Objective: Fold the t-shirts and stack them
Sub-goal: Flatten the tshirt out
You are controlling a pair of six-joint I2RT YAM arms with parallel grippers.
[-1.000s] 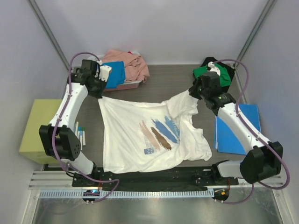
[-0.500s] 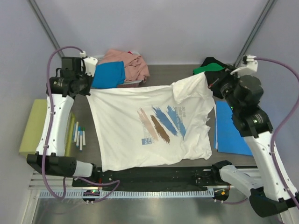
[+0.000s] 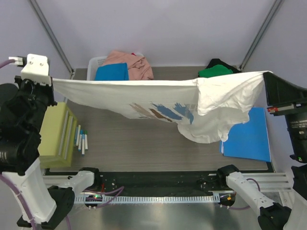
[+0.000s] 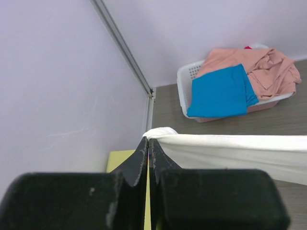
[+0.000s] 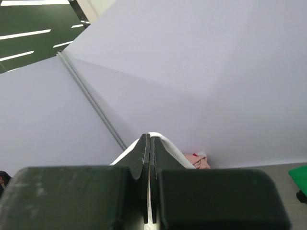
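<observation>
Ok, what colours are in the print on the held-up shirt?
The print on the white t-shirt has blue, brown and pale pink streaks; best in top external view.

Walls [image 3: 158, 28]: plain pale lavender-grey panels on three sides.
Corner posts [image 3: 50, 36]: slim grey metal, slanting at both back corners.
Tabletop [image 3: 139, 143]: grey wood-grain.
Near edge: brushed metal sheet [image 3: 158, 218].
Left side: yellow-green block [image 3: 57, 134] on the tabletop.
Overhead: dark ceiling [image 5: 29, 19] with white strip lights [image 5: 24, 34].

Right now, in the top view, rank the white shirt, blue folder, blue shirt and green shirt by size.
White shirt, lifted nearer the camera
blue folder
blue shirt and green shirt, both partly covered: unsure
</observation>
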